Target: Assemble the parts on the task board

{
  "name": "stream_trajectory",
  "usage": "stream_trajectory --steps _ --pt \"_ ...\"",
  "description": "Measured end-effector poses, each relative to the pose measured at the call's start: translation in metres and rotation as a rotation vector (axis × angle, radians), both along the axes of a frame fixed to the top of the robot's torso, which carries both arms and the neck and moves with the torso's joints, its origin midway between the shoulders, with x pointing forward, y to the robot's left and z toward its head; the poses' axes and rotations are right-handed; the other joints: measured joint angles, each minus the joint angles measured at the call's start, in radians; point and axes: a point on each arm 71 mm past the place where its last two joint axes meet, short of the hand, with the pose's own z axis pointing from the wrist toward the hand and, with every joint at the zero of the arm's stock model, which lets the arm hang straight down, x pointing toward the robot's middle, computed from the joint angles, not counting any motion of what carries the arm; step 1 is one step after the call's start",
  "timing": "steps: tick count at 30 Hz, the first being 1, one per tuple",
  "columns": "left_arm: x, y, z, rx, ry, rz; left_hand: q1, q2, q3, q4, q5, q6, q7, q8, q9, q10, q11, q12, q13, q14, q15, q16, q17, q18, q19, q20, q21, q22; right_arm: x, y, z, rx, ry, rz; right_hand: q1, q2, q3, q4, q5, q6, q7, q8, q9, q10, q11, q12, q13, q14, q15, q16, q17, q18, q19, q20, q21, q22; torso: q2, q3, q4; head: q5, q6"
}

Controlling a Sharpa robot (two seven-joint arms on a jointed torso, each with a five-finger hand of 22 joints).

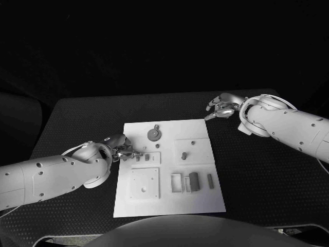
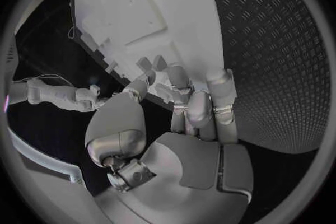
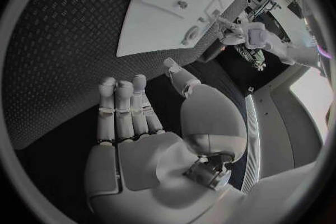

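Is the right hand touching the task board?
Apart. In the head view the right hand hovers past the far right corner of the task board, with its thumb tip right at the corner.

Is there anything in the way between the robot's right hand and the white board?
Nothing visible. The right hand hovers open over bare black table just past the task board's far right corner. The left hand is across at the board's left edge.

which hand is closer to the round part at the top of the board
Left. The left hand sits at the task board's left edge, just below and left of the round part. The right hand hovers off the board's far right corner, farther away.
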Motion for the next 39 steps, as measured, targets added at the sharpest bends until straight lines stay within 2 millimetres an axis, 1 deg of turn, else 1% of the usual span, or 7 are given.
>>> stream_trajectory --steps 15,20,25,27,29,32,39 --pt "0.043 0.002 0.053 -0.06 -0.077 0.05 0.011 0.028 -0.015 -0.069 0.046 -0.052 0.019 -0.025 -0.013 -0.045 0.008 -0.025 -0.008 -0.011 0.001 -0.034 -0.02 -0.003 -0.03 -0.007 -0.025 0.0 0.0 0.002 0.0 0.001 0.0 0.002 0.0 0.0 0.0 0.0 0.0 0.0 0.0 0.0 0.0 0.0 0.0 0.0 -0.001 0.003 -0.003 0.0 0.0 0.0 0.004 -0.001 0.0 0.0 0.0 0.0006 -0.002 0.001 0.0" --pt "0.053 -0.006 0.061 -0.128 -0.078 0.039 0.12 0.071 0.04 -0.156 0.055 -0.163 0.074 -0.083 -0.034 -0.176 0.057 -0.15 -0.062 -0.079 0.054 -0.15 -0.072 -0.038 -0.122 0.006 -0.103 -0.026 0.0 0.004 -0.001 0.002 0.0 0.005 0.0 0.0 0.0 0.0 0.0 0.0 0.0 0.0 0.0 0.0 0.0 0.0 -0.001 0.003 -0.003 0.0 -0.001 0.0 0.004 -0.001 0.0 0.0 0.0 0.0013 -0.0021 0.001 0.0" --pt "0.054 -0.017 0.062 -0.172 -0.104 -0.047 0.321 0.045 0.157 -0.167 -0.04 -0.241 0.142 -0.147 -0.063 -0.333 0.157 -0.333 -0.156 -0.232 0.151 -0.361 -0.173 -0.034 -0.31 0.1 -0.265 -0.106 0.0 0.003 -0.001 0.002 0.0 0.003 0.0 0.0 0.0 0.0 0.0 0.0 0.0 0.0 0.0 0.0 0.0 0.0 -0.001 0.003 -0.003 0.0 -0.001 0.0 0.004 -0.001 0.0 0.0 0.0 0.0012 -0.0027 0.001 0.0" --pt "0.053 -0.024 0.064 -0.175 -0.129 -0.101 0.362 0.028 0.166 -0.168 -0.083 -0.24 0.152 -0.18 -0.075 -0.376 0.198 -0.41 -0.204 -0.295 0.196 -0.484 -0.23 -0.026 -0.389 0.144 -0.354 -0.162 0.0 0.002 -0.001 0.001 0.0 0.002 0.0 0.0 0.0 0.0 0.0 0.0 0.0 0.0 0.0 0.0 0.0 0.0 -0.001 0.003 -0.003 0.0 -0.001 0.0 0.004 -0.001 0.0 0.0 0.0 0.0013 -0.0021 0.0 0.0" --pt "0.052 -0.032 0.066 -0.17 -0.165 -0.18 0.411 0.011 0.161 -0.173 -0.139 -0.259 0.137 -0.218 -0.086 -0.378 0.212 -0.472 -0.247 -0.284 0.213 -0.541 -0.253 -0.019 -0.392 0.157 -0.391 -0.196 0.0 0.002 -0.001 0.001 0.001 0.002 0.0 0.0 0.0 0.0 0.0 0.0 0.0 0.0 0.0 0.0 0.0 0.0 -0.001 0.003 -0.003 0.0 -0.001 0.0 0.001 -0.003 0.0 0.0 0.0 0.0014 -0.0016 -0.001 0.0" --pt "0.049 -0.047 0.07 -0.149 -0.218 -0.302 0.475 -0.006 0.133 -0.176 -0.182 -0.274 0.118 -0.256 -0.1 -0.36 0.208 -0.523 -0.283 -0.201 0.2 -0.511 -0.228 -0.017 -0.304 0.148 -0.362 -0.193 0.0 0.002 -0.001 0.001 0.001 0.002 0.0 0.0 0.0 0.0 0.0 0.0 0.0 0.0 0.0 0.0 0.0 0.0 -0.001 0.003 -0.003 0.0 -0.001 0.0 0.0 -0.004 0.0 0.0 0.0 0.0014 -0.001 -0.002 0.0" --pt "0.034 -0.077 0.066 -0.04 -0.305 -0.568 0.527 -0.033 0.07 -0.175 -0.2 -0.287 0.091 -0.299 -0.118 -0.358 0.18 -0.594 -0.326 -0.063 0.163 -0.35 -0.139 -0.001 -0.148 0.112 -0.241 -0.114 -0.001 0.002 -0.002 0.002 0.003 0.003 0.0 0.0 0.0 0.0 0.0 0.0 0.0 0.0 0.0 0.0 0.0 0.004 -0.001 0.003 -0.003 0.0 -0.001 0.0 0.0 -0.004 0.0 0.0 0.0 0.0 -0.0007 -0.003 0.0"
